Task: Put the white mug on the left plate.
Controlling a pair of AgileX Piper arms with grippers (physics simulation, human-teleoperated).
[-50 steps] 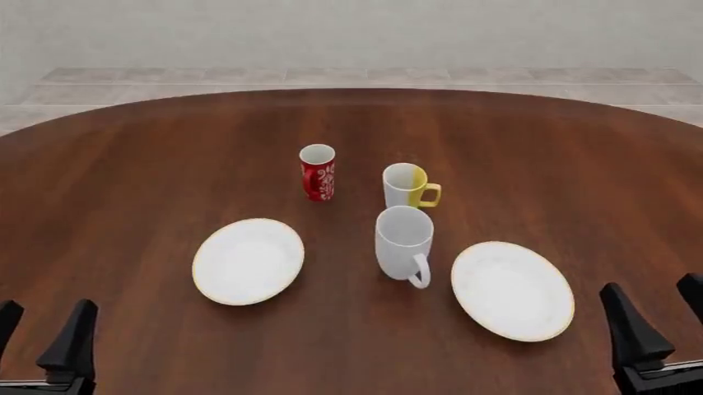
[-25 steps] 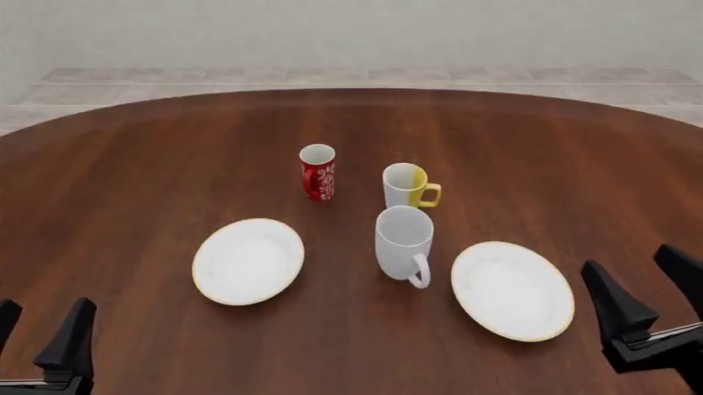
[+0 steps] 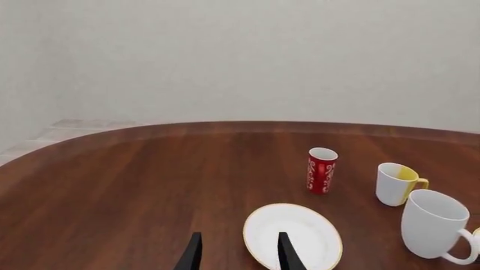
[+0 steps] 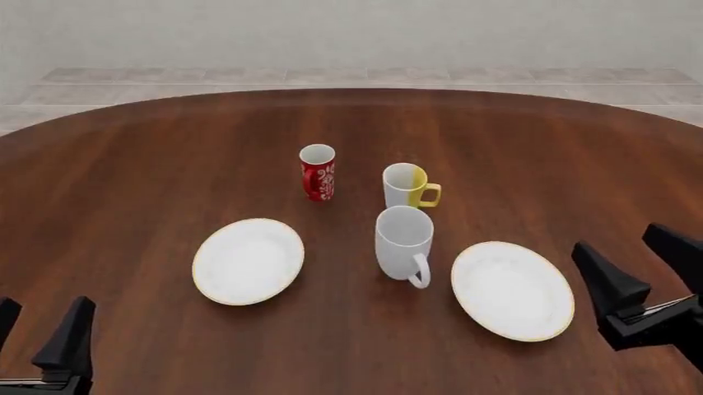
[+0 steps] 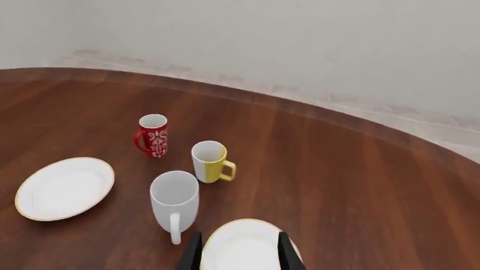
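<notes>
right gripper (image 4: 643, 267) spread, empty, white mug (image 4: 402, 243) well ahead to its left; left gripper (image 4: 39, 333) spread, left plate (image 4: 249, 261) ahead-right.

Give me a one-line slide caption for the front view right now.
White mug stands upright between left plate and right plate; the open left gripper waits at the near edge while the open right one moves in.

One fixed overhead view, two low wrist views.
The front camera looks forward and down over the bench (image 4: 132, 164); both wrist cameras look along their fingers, sharing the white mug (image 4: 403, 243) and cups.
</notes>
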